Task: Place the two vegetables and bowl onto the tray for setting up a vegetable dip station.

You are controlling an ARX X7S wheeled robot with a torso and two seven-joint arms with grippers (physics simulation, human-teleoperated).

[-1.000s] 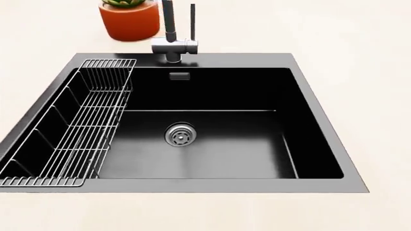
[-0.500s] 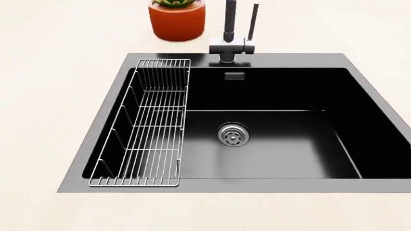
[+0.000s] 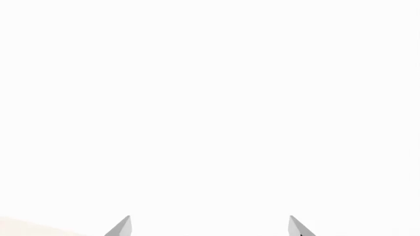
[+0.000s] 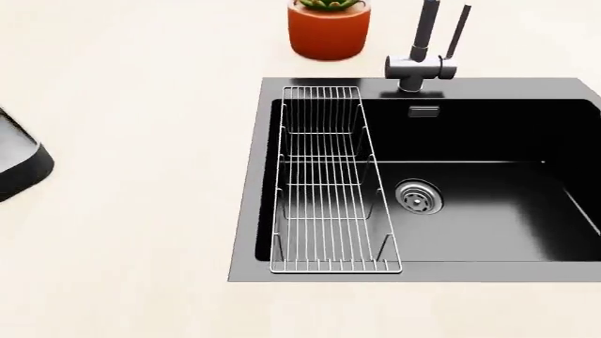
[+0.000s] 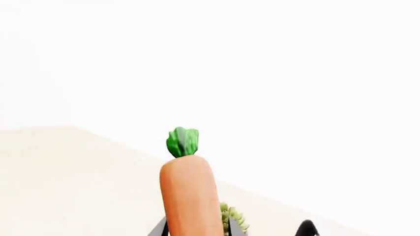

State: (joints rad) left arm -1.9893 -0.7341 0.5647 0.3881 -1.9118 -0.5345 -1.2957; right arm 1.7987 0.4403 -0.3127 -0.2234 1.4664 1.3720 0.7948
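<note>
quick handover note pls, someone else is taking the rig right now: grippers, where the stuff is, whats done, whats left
Right gripper: shut on the small orange carrot with a green stem tip, held up clear of the beige counter.
Left gripper: open, holding nothing.
Black rectangular tray with a shiny grey inside: only one corner shows, at the head view's left edge.
White bowl and green vegetable: not in view.
Done: carrot picked up.
Left: carrot onto the tray, then find and place the other two. Nothing confirmed on the tray.

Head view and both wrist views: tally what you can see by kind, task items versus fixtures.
Vegetables: 1, carrot in right claw
Trays: 1, tray corner at counter edge
Plant pots: 1, pot
Wire racks: 1, rack
Sinks: 1, sink
Faucets: 1, faucet
Total: 6
</note>
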